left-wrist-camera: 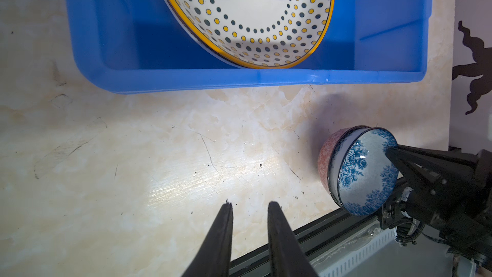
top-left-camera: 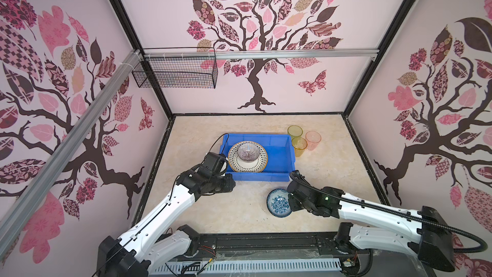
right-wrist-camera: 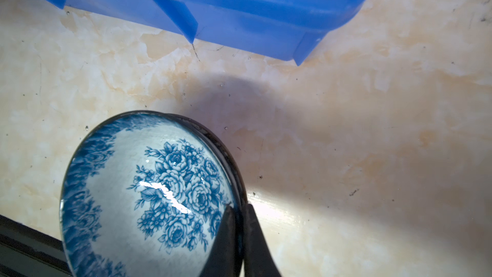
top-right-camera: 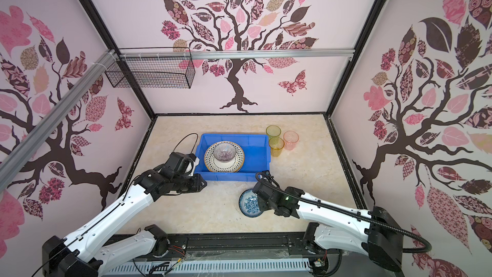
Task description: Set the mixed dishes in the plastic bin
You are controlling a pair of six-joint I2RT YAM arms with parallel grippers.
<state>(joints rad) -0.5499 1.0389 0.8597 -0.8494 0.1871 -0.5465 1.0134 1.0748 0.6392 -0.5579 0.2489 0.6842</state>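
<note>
right claw [right-wrist-camera: 238, 209]: clamped tight on the rim of the blue floral bowl [right-wrist-camera: 149, 182], which is tilted, just in front of the bin
left claw [left-wrist-camera: 249, 205]: narrow gap, holding nothing
blue bin [top-left-camera: 278, 155]: dotted plate [top-left-camera: 235, 155], striped bowl [top-left-camera: 247, 151] sitting on it
cups [top-left-camera: 299, 145]: three, on the table [top-left-camera: 213, 209] beside the bin

You have no readable text, label, brand or number in any view. The plastic bin [left-wrist-camera: 239, 78] is plain blue; the blue floral bowl [right-wrist-camera: 149, 190] carries only flowers.

Three cups [top-left-camera: 299, 146], one floral bowl [top-left-camera: 278, 203], one striped bowl [top-left-camera: 247, 151], one bin [top-left-camera: 279, 155], one wire basket [top-left-camera: 175, 74], stacked plates [top-left-camera: 239, 166] uncounted.
</note>
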